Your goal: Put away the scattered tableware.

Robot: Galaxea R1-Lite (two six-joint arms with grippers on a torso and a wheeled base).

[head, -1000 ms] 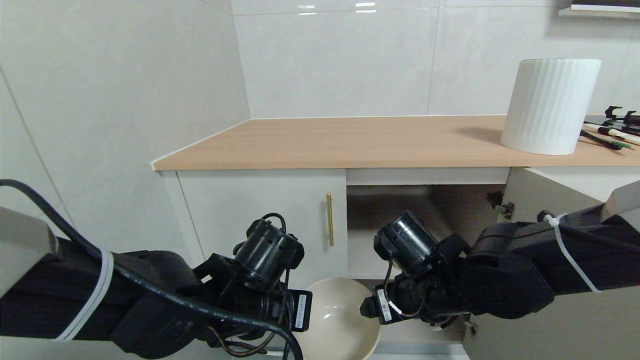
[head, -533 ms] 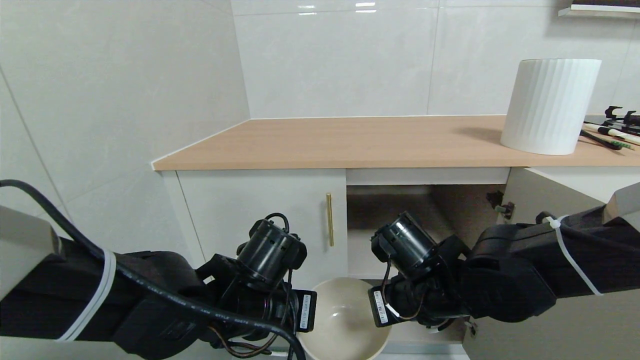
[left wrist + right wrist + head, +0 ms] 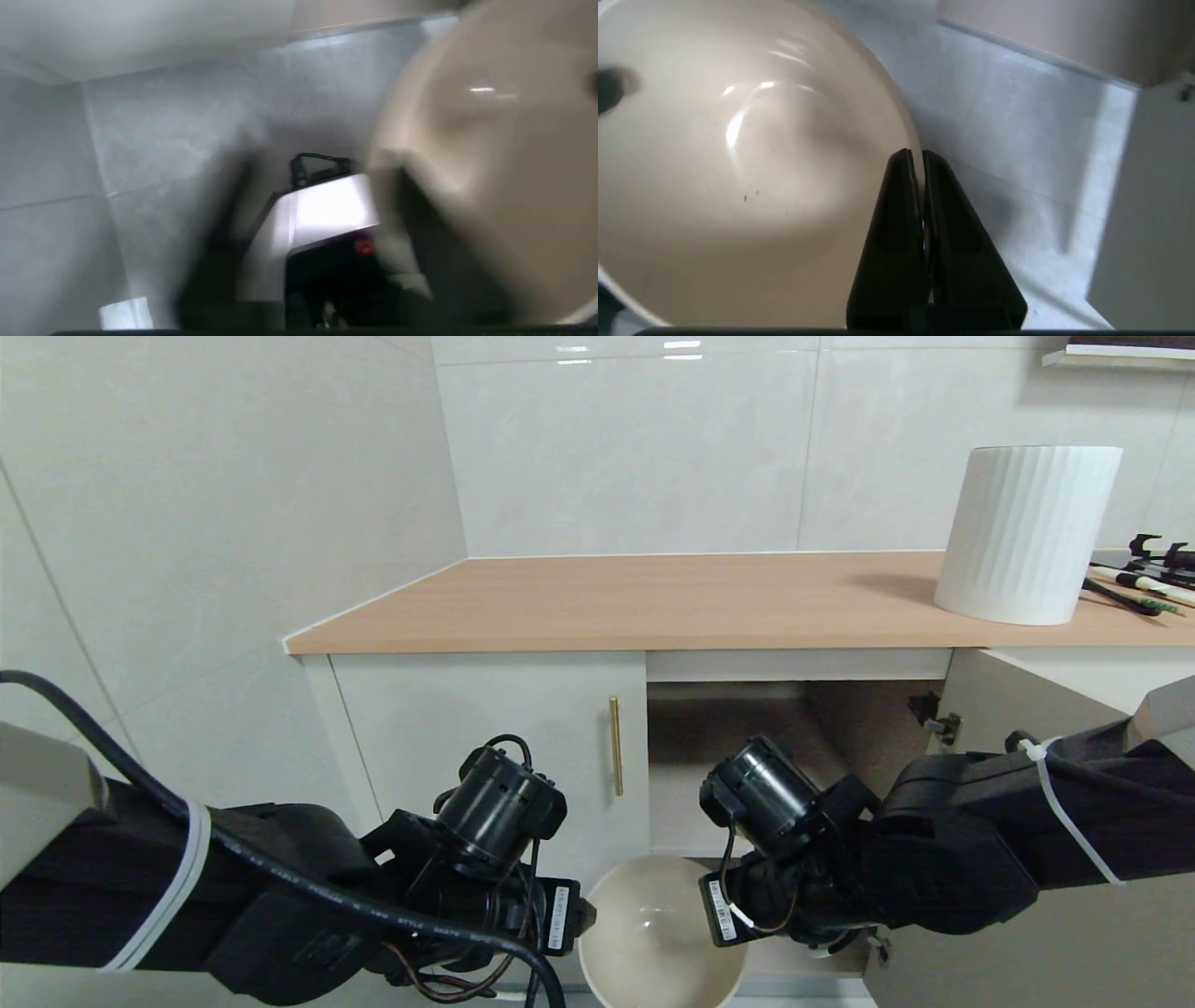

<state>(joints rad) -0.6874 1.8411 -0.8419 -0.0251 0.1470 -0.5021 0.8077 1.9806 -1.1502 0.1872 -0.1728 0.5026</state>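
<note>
A cream bowl point(image 3: 663, 933) hangs low in front of the open cabinet point(image 3: 747, 756), its hollow facing up. My right gripper point(image 3: 740, 933) is shut on the bowl's right rim; in the right wrist view its two dark fingers point(image 3: 898, 224) pinch the rim of the bowl point(image 3: 738, 187). My left gripper point(image 3: 583, 919) sits just at the bowl's left edge and is open. In the left wrist view its blurred fingers stand wide apart, with the bowl point(image 3: 505, 140) beside one of them.
A wooden counter point(image 3: 653, 597) runs above, with a white ribbed canister point(image 3: 1027, 532) and some utensils point(image 3: 1144, 583) at the right. The cabinet's right door point(image 3: 1046, 709) swings open behind my right arm. The left door with a brass handle point(image 3: 614, 747) is closed.
The bowl has shifted to the right and slightly down with my right gripper. Its left rim has come away from my left gripper, which stayed nearly in place.
</note>
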